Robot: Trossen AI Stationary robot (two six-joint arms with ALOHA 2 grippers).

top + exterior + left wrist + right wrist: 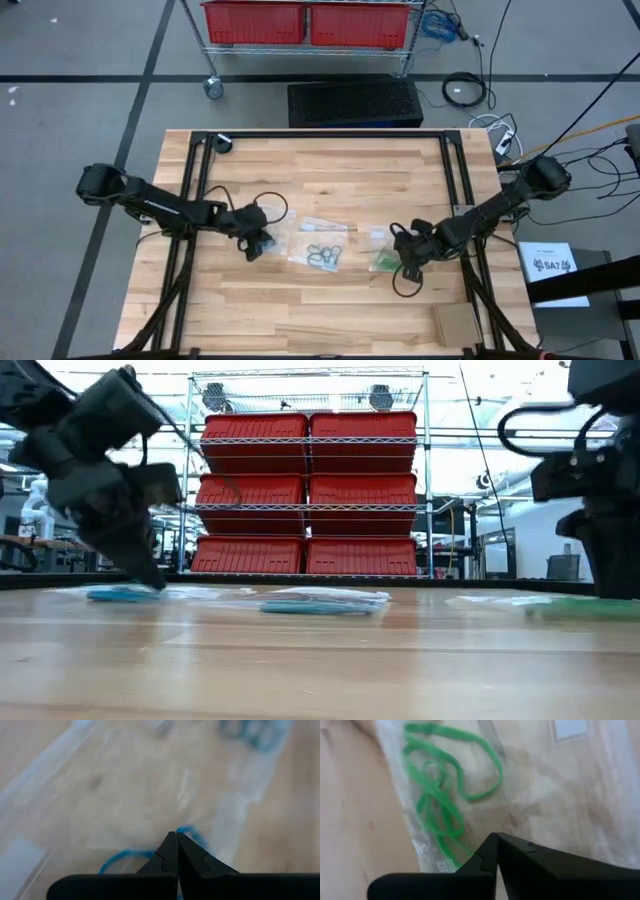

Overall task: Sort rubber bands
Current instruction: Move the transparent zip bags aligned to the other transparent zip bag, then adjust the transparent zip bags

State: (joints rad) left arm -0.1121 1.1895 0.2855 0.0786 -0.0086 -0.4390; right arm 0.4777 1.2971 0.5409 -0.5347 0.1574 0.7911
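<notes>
Closed fingertips of the left gripper, pressed together over a bright blue rubber band on a clear plastic bag; whether the loop is actually pinched cannot be told. Closed fingertips of the right gripper, likewise pressed together, holding nothing visible, just beside a cluster of green rubber bands lying on a second clear bag. From above: left gripper left of centre on the wooden table, right gripper right of centre, a third bag between them carrying dark grey-blue bands. Appearance: thin, limp loops, tangled and overlapping, far smaller than either gripper. Risks, as judged: shut tips may snag the film and drag a whole bag instead of a single band; tangled loops may lift together; a stretched band may snap free and mix colours.
</notes>
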